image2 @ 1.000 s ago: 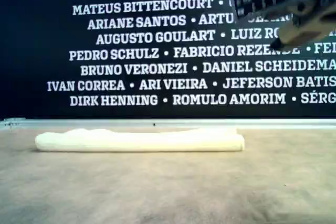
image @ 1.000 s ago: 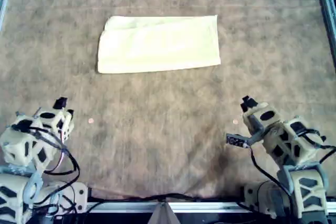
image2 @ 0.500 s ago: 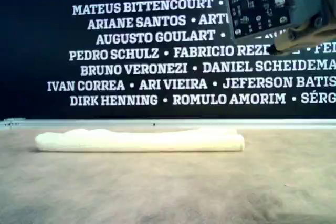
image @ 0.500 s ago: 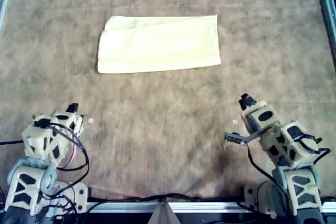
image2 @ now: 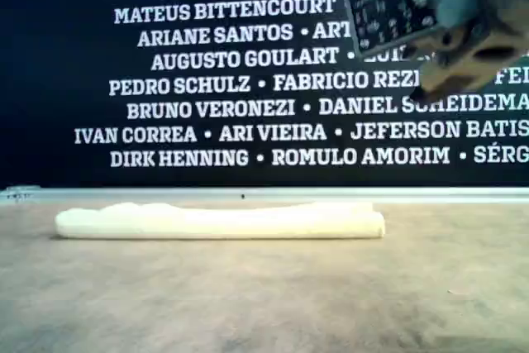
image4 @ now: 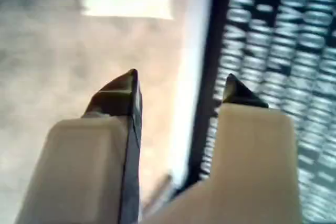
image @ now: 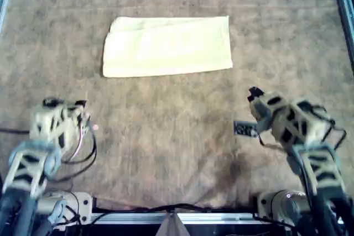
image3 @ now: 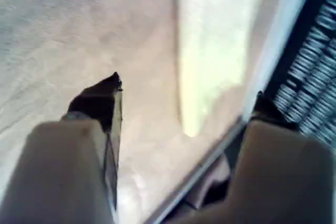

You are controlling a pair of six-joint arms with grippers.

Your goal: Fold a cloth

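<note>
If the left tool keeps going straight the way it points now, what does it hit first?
Probably the cloth. The left tool is open and empty, with only bare brown mat between it and the cloth's near edge. It looks raised, so depth is uncertain; it may touch the mat first.

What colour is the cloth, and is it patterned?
Pale yellow and plain, no pattern. The cloth shows best in the overhead view.

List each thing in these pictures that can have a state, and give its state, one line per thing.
cloth: folded into a rectangle, lying flat on the mat, untouched.
mat: spread flat under everything.
left gripper: fingers open, holding nothing.
right gripper: fingers open, holding nothing.
</note>
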